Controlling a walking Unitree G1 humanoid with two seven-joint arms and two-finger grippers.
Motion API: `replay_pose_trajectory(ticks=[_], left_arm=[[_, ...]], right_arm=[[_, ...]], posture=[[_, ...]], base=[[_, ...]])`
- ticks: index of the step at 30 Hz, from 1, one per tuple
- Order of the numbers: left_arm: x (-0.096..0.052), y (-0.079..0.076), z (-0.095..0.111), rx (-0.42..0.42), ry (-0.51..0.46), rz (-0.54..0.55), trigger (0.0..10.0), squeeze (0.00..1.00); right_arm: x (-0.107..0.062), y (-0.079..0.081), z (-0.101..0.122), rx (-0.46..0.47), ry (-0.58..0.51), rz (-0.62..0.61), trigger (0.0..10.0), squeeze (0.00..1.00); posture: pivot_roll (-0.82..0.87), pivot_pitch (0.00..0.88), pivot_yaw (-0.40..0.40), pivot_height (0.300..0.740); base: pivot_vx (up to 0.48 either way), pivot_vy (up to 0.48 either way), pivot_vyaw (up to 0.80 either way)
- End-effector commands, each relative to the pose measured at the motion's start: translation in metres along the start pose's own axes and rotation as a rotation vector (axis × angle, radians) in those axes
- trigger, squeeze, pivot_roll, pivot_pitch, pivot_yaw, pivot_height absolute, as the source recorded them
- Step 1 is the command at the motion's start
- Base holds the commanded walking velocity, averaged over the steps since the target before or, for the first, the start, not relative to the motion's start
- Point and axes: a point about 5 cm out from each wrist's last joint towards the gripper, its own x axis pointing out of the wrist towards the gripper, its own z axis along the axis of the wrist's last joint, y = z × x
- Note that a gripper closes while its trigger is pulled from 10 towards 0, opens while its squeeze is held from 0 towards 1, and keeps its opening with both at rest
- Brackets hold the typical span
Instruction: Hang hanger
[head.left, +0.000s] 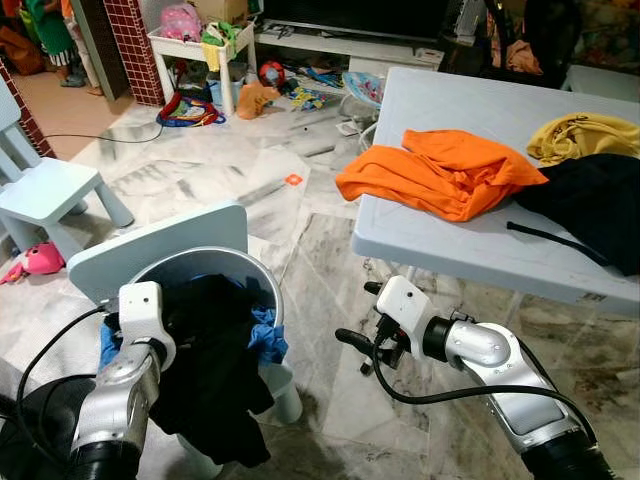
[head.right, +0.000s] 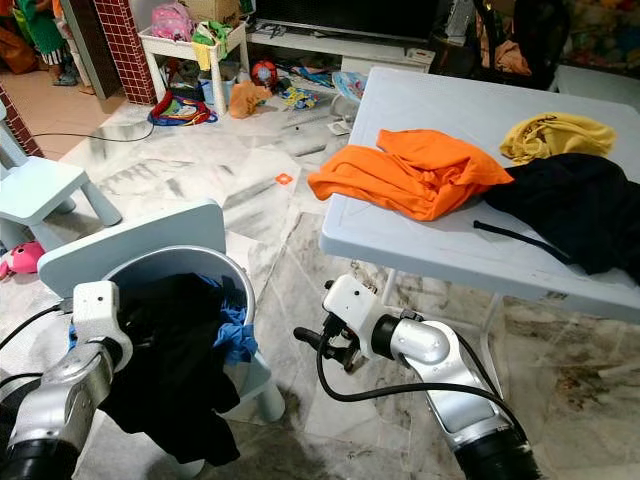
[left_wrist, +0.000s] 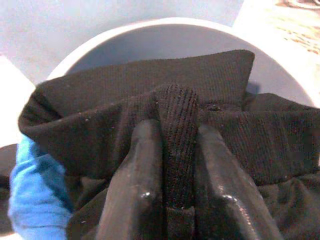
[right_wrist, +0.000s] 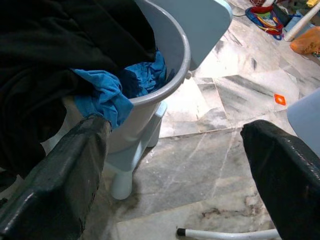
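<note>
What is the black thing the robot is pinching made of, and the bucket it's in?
The black garment looks like ribbed knit fabric, matte: fine ridges show where the left hand pinches it. The bucket looks like smooth grey plastic, slightly glossy.

Two silver metal forearms end in boxy white plastic wrists; black cables loop along each. The left hand (left_wrist: 170, 190) and right hand (right_wrist: 175, 165) carry long, glossy, scuffed black fingers.
</note>
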Motion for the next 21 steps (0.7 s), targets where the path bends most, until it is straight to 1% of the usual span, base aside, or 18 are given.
replay_pose_trajectory(ticks=[1, 3, 7, 12, 14, 15, 16, 17, 19, 20, 21], left_arm=[[-0.004, 0.0, 0.003, 0.019, -0.037, 0.014, 0.0, 0.0], [-0.007, -0.002, 0.002, 0.026, -0.041, 0.006, 0.0, 0.0], [-0.012, -0.004, -0.003, 0.014, -0.044, 0.002, 0.0, 0.0], [-0.016, -0.005, -0.001, 0.017, -0.085, 0.011, 0.0, 0.0], [-0.02, -0.007, 0.002, 0.043, -0.125, 0.007, 0.0, 0.0], [-0.023, -0.009, 0.005, 0.029, -0.157, -0.004, 0.0, 0.0], [-0.029, -0.011, 0.012, 0.018, -0.238, -0.008, 0.0, 0.0], [-0.031, -0.011, 0.013, 0.016, -0.258, -0.008, 0.0, 0.0], [-0.039, -0.015, 0.023, 0.106, -0.365, -0.016, 0.0, 0.0], [-0.049, -0.024, 0.033, 0.239, -0.486, -0.043, 0.0, 0.0], [-0.051, -0.026, 0.034, 0.266, -0.509, -0.049, 0.0, 0.0]], right_arm=[[0.0, -0.001, 0.004, -0.02, -0.013, 0.001, 10.0, 0.0], [0.0, -0.001, 0.004, -0.02, -0.014, 0.002, 10.0, 0.0], [0.003, -0.002, 0.006, -0.021, -0.02, 0.002, 10.0, 0.0], [0.004, -0.002, 0.006, -0.022, -0.022, 0.001, 10.0, 0.0], [0.004, -0.003, 0.005, -0.022, -0.021, -0.001, 10.0, 0.0], [0.004, -0.003, 0.005, -0.022, -0.021, -0.003, 10.0, 0.0], [0.005, -0.004, 0.005, -0.019, -0.024, -0.009, 10.0, 0.0], [0.005, -0.004, 0.005, -0.018, -0.025, -0.011, 10.0, 0.0], [0.006, -0.005, 0.006, -0.001, -0.038, -0.027, 10.0, 0.0], [0.008, -0.008, 0.007, 0.014, -0.049, -0.051, 10.0, 0.0], [0.008, -0.008, 0.007, 0.017, -0.051, -0.055, 10.0, 0.0]], posture=[[-0.09, 0.051, -0.022, 0.74], [-0.09, 0.051, -0.022, 0.74], [-0.09, 0.039, -0.022, 0.74], [-0.08, 0.033, -0.023, 0.74], [-0.08, 0.027, -0.023, 0.74], [-0.07, 0.023, -0.023, 0.74], [-0.07, 0.02, -0.022, 0.74], [-0.07, 0.02, -0.022, 0.74], [-0.07, 0.014, -0.027, 0.74], [-0.06, 0.008, -0.033, 0.74], [-0.06, 0.008, -0.033, 0.74]], base=[[0.0, 0.0, 0.0], [0.0, 0.0, 0.0], [0.0, 0.0, 0.0], [0.0, 0.0, 0.0], [0.0, 0.0, 0.0], [0.0, 0.0, 0.0], [0.0, 0.0, 0.0], [0.0, 0.0, 0.0], [0.0, 0.0, 0.0], [0.0, 0.0, 0.0], [0.0, 0.0, 0.0]])
